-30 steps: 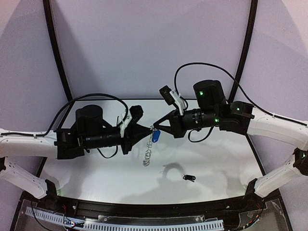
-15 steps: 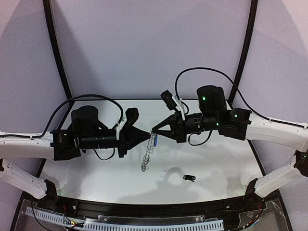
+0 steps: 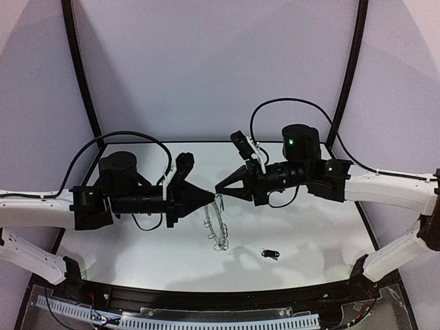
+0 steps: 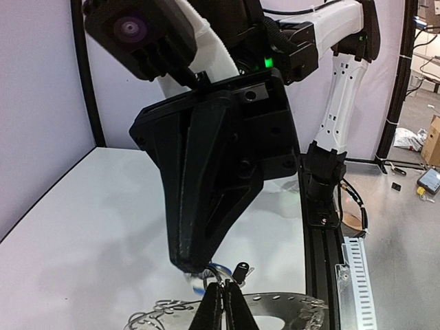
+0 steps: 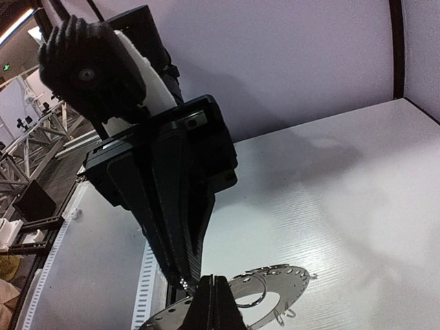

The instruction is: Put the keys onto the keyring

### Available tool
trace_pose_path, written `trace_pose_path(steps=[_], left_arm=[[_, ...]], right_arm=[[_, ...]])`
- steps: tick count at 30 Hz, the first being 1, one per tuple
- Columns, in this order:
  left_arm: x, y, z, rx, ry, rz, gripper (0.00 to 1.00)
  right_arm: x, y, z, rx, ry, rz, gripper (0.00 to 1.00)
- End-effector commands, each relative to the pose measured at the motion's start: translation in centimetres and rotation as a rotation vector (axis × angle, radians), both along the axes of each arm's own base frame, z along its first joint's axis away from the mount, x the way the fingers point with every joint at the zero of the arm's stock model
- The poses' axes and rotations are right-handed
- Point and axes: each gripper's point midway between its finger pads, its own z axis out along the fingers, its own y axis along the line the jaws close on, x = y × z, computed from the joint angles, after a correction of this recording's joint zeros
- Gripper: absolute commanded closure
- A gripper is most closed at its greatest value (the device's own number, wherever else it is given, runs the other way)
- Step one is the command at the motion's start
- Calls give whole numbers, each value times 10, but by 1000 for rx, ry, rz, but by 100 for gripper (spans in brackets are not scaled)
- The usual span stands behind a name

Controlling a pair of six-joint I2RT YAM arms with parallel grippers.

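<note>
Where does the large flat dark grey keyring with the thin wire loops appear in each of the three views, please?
Top external: the large flat dark grey keyring hangs almost edge-on at the picture's centre, above the table.
Left wrist: it lies flat along the bottom edge, centre to right.
Right wrist: it sits at bottom centre.
Shared landmark: the white table beneath it.

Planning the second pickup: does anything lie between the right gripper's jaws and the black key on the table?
Nothing visible: the black key lies alone on the table; the keyring hangs clear, under the right gripper.
</note>
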Motion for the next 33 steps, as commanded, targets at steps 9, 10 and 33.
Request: trace_pose_path(steps=[9, 10, 33], left_arm=[[-13, 7, 95, -318, -193, -42, 99], [-14, 7, 97, -323, -199, -43, 99], [24, 11, 35, -59, -100, 162, 53]], right_arm=[[27, 12, -70, -82, 256, -121, 100], [27, 12, -72, -84, 259, -122, 100], [25, -1, -34, -60, 219, -173, 100]])
